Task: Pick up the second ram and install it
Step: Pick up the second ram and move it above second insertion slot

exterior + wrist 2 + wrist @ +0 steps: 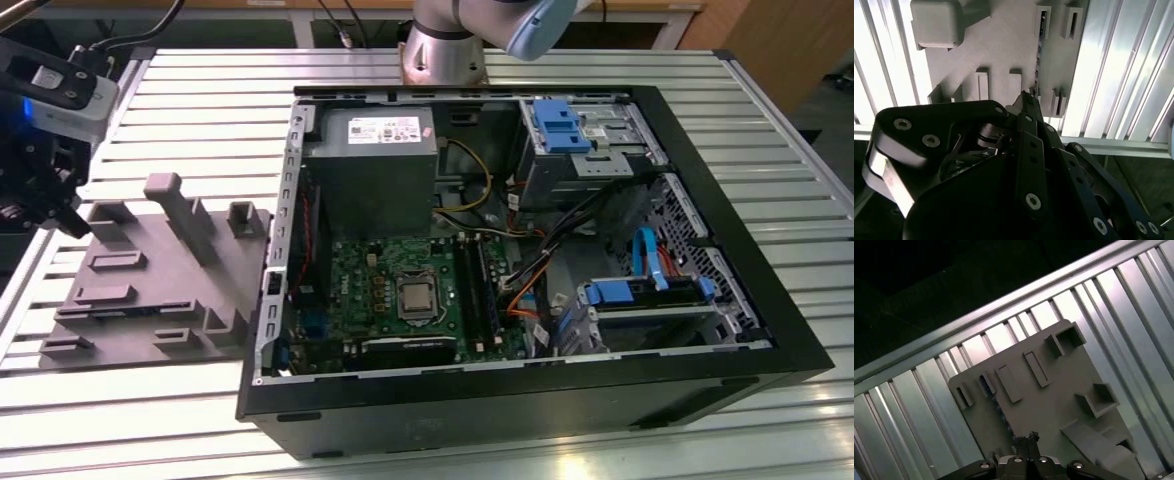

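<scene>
second ram point(1038, 50) is just a thin dark stick standing on its long edge, slotted between small holders on the grey tray point(999, 45)

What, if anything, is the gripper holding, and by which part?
Nothing. The gripper is near one end of the second ram, which stands on edge in the grey tray.

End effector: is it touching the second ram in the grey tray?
No. In the second wrist view the end effector overlaps the near end of the second ram, on edge in the grey tray; but it is well above the ram.
</scene>
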Tool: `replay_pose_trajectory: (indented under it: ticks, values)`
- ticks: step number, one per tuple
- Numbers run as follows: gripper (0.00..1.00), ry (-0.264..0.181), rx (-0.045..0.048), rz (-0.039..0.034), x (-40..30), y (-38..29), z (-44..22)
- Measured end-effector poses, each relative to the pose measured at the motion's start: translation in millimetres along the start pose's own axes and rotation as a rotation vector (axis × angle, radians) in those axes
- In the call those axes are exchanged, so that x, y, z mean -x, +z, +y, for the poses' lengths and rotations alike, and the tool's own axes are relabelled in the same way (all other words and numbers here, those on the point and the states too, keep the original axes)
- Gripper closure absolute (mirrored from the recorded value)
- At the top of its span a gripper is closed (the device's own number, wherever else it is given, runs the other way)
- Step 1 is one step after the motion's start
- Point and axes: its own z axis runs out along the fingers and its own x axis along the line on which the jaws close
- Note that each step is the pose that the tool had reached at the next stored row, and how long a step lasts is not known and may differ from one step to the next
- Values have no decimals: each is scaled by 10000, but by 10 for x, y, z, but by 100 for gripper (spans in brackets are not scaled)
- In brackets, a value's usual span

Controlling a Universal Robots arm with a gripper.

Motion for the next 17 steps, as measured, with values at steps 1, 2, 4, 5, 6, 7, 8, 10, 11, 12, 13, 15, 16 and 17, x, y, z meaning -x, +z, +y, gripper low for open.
replay_pose_trajectory:
  ticks: [1,2,4,5,6,7,8,10,11,12,13,15,16,17]
  values:
    - [89,-166,4,8,0,0,0]
    - [89,-335,8,15,0,1,0]
    - [89,-707,17,34,0,1,0]
    - [89,-885,22,42,0,1,0]
    - [89,-1060,26,50,0,1,0]
    - [89,-1234,30,58,0,1,0]
    - [89,-1412,35,67,0,2,0]
    - [89,-1776,43,84,0,3,0]
    - [89,-1950,48,92,0,3,0]
    - [89,-2120,51,101,0,3,-1]
    - [89,-2291,55,108,0,4,-1]
    - [89,-2661,65,126,0,6,0]
    - [89,-2839,69,135,0,8,-1]
    - [89,-3021,74,143,0,9,-1]
